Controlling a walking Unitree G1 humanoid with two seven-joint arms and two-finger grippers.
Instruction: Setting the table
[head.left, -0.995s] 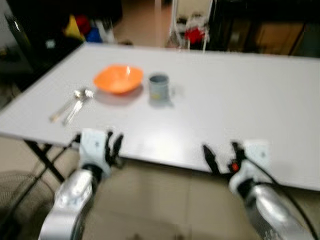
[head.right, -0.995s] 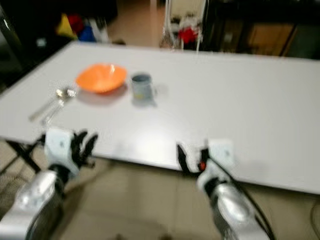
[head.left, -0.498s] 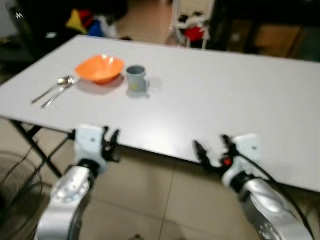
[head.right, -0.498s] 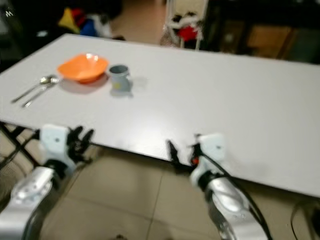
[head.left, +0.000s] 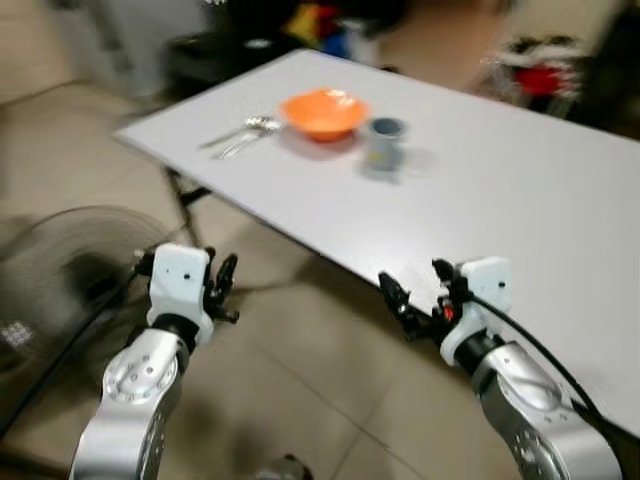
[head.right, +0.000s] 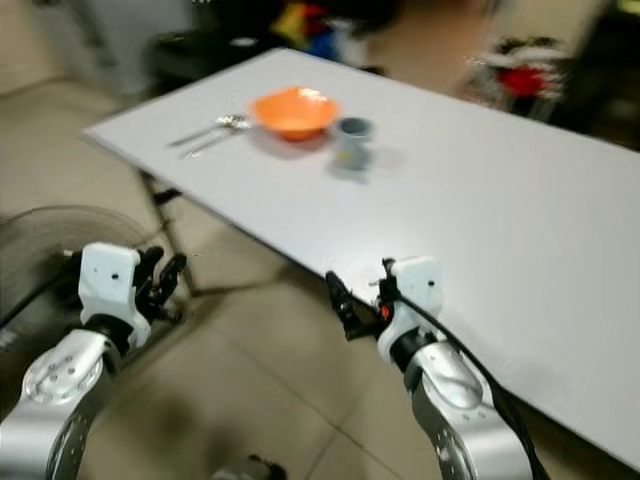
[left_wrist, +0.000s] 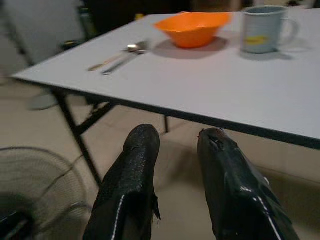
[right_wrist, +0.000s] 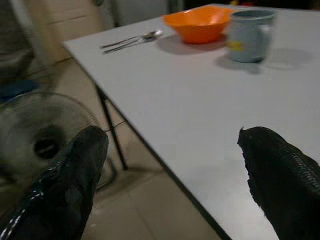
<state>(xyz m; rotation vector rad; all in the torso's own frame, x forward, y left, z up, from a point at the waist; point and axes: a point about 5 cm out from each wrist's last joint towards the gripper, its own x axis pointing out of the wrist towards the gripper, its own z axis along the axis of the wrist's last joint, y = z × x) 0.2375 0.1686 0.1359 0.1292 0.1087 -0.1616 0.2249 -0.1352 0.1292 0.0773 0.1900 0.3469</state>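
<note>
Orange bowl (head.left: 322, 112): on the white table (head.left: 520, 200), well beyond our fingers; grey mug (head.left: 384, 144) just beside it, spoon and fork (head.left: 240, 135) on its other side. Left gripper (head.left: 218, 290): empty, fingers narrowly parted, short of the table edge. Right gripper (head.left: 412, 295): empty, spread wide, at that edge. Since a second ago our view swung; a floor fan (head.left: 60, 270) now shows.

Both silver arms are raised forward, bent at the elbow. The left gripper (head.left: 222, 290) is held low out front, its two black fingers (left_wrist: 131, 185) close together with a narrow gap. The right gripper (head.left: 415, 300) has its fingers (right_wrist: 75, 180) spread wide apart, holding nothing.
</note>
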